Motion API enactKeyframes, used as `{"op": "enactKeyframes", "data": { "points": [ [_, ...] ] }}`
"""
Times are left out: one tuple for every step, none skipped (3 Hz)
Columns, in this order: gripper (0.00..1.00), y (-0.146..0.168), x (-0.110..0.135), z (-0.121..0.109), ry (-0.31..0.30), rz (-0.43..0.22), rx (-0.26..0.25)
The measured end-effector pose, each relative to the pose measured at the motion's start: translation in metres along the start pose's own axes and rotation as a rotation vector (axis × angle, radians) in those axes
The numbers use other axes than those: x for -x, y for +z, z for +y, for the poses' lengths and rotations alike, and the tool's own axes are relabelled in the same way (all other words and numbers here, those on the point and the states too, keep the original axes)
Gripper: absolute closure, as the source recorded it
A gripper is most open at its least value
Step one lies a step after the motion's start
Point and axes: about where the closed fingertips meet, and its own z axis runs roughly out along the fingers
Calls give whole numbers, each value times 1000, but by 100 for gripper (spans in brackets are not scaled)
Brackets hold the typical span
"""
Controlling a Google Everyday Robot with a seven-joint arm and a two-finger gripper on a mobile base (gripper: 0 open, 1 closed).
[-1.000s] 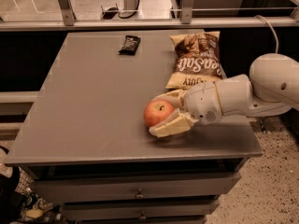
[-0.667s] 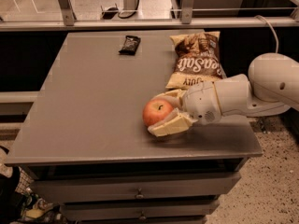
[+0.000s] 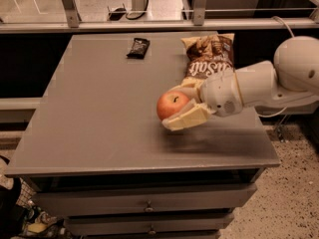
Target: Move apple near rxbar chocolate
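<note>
The red-orange apple (image 3: 171,105) is held between the two pale fingers of my gripper (image 3: 173,108), near the right side of the grey table (image 3: 99,113). The gripper is shut on the apple and holds it slightly above the tabletop, with a shadow under it. My white arm (image 3: 259,86) reaches in from the right. The rxbar chocolate (image 3: 138,47), a small black flat bar, lies at the far middle of the table, well apart from the apple, up and to its left.
A large tan-and-brown chip bag (image 3: 210,58) lies on the far right of the table, just behind the gripper. A metal railing (image 3: 149,26) runs behind the table. Drawers (image 3: 144,205) sit below its front edge.
The gripper has risen a little with the apple in it, so the apple is now slightly off the tabletop. The rxbar and chip bag have not moved.
</note>
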Motion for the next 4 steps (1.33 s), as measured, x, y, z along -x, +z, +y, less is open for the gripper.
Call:
{"op": "enactKeyframes", "data": {
  "points": [
    [100,-35,38,-44,26,38,-68],
    [100,-55,62,-87,63,54,-120],
    [100,-70,75,-137,139,30,-197],
    [100,-76,81,-176,207,7,-287]
  ]
}}
